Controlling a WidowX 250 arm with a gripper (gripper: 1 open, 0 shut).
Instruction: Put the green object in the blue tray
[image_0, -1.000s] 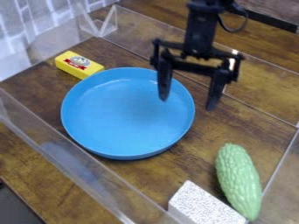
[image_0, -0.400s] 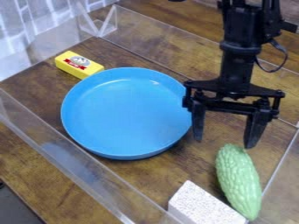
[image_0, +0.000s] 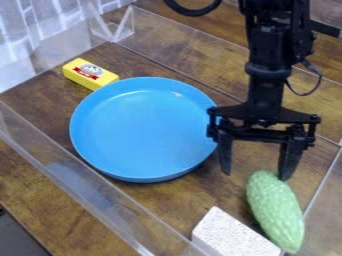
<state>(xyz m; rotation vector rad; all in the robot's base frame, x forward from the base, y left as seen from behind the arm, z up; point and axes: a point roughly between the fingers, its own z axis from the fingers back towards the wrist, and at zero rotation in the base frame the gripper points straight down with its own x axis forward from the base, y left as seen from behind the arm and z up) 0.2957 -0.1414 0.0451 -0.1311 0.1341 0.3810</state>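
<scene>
Wooden surface (image_0: 40, 119); pincer (image_0: 258, 165) now lower, nearer green object (image_0: 275, 211).

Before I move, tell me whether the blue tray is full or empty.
Empty: the tray's whole blue bottom shows, with nothing lying on it.

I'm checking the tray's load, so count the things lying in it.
0: nothing lies in the blue tray. The green object, yellow box and speckled block are all outside it.
</scene>
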